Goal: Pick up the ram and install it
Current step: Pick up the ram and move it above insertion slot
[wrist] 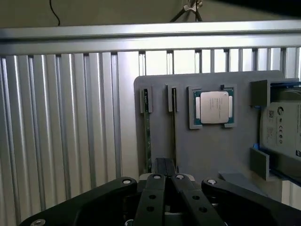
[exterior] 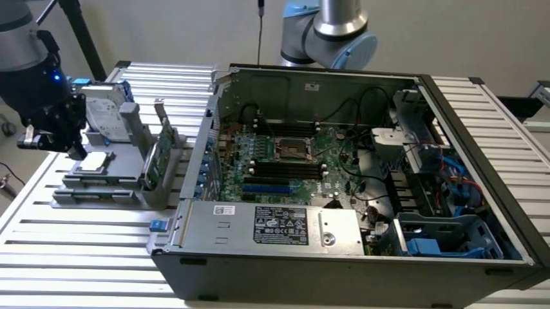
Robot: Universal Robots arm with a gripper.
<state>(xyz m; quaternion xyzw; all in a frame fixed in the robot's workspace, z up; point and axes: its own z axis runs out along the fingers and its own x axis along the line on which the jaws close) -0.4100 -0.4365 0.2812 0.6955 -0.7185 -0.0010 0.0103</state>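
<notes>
Over the grey holder (wrist: pixel 211 150): your gripper (wrist: pixel 165 164) hangs at the exterior view's left, beside the open computer case (exterior: pixel 344 277)
Jaws: pressed together, pinching nothing
Ram (wrist: pixel 174 125): on edge in the holder slot nearer the processor (wrist: pixel 214 107) (a second board (wrist: pixel 147 132) stands one slot over), one end running under your fingertips; you cannot tell whether they touch

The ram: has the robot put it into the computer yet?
Not yet. Nothing looks done: the ram stands on edge in the grey holder, and the motherboard's black memory slots look empty. In hand: nothing; the shut gripper hovers above the holder. Picking up and installing remain.
</notes>
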